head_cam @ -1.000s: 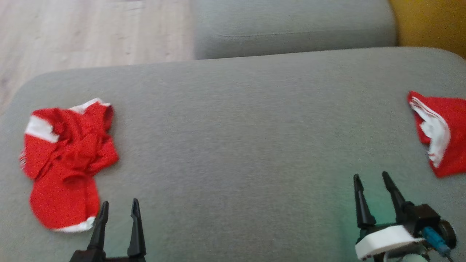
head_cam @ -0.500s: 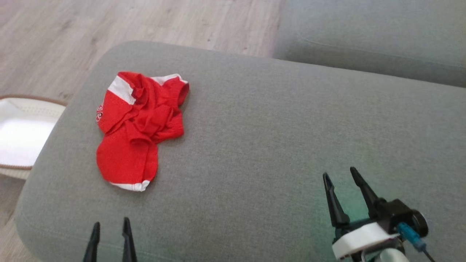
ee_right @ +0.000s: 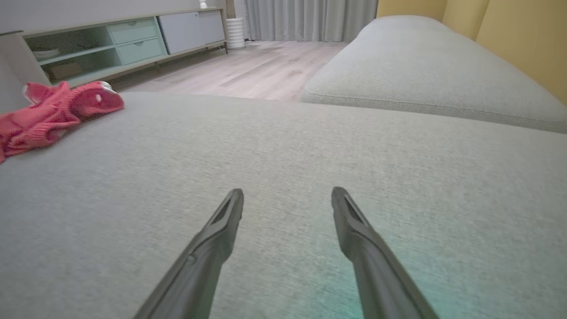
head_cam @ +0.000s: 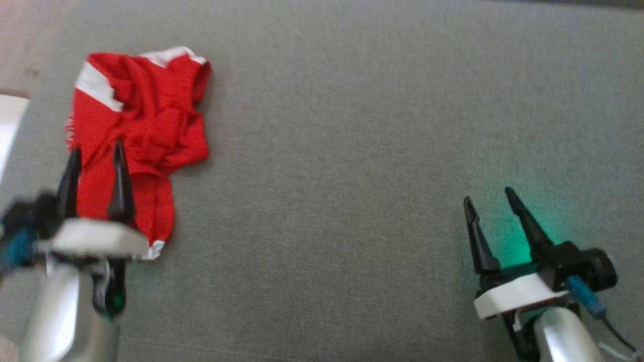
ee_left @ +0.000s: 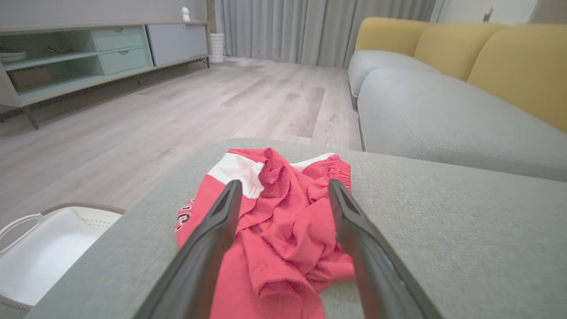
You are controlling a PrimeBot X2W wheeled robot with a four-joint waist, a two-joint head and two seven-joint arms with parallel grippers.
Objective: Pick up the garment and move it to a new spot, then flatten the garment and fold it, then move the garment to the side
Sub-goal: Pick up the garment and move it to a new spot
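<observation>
A crumpled red garment (head_cam: 146,115) with white trim lies near the left end of the grey sofa seat (head_cam: 352,151). My left gripper (head_cam: 95,151) hovers open over the garment's near part, its two dark fingers pointing at the cloth. In the left wrist view the garment (ee_left: 283,221) shows between the spread fingers of that gripper (ee_left: 283,190), with nothing pinched. My right gripper (head_cam: 490,196) stands open over bare cushion at the lower right, far from the cloth. In the right wrist view the garment (ee_right: 48,113) lies far off at the left, and the gripper (ee_right: 288,195) holds nothing.
A white basket (ee_left: 48,248) stands on the wood floor (ee_left: 177,102) just past the seat's left end. A second grey cushion (ee_left: 443,110) with yellow backrests (ee_left: 500,53) lies beyond. A low cabinet (ee_left: 88,53) lines the far wall.
The head camera has swung and dipped, so the garment sits closer and more to the left. My left gripper has moved into view over the garment's near part. Both grippers stay open.
</observation>
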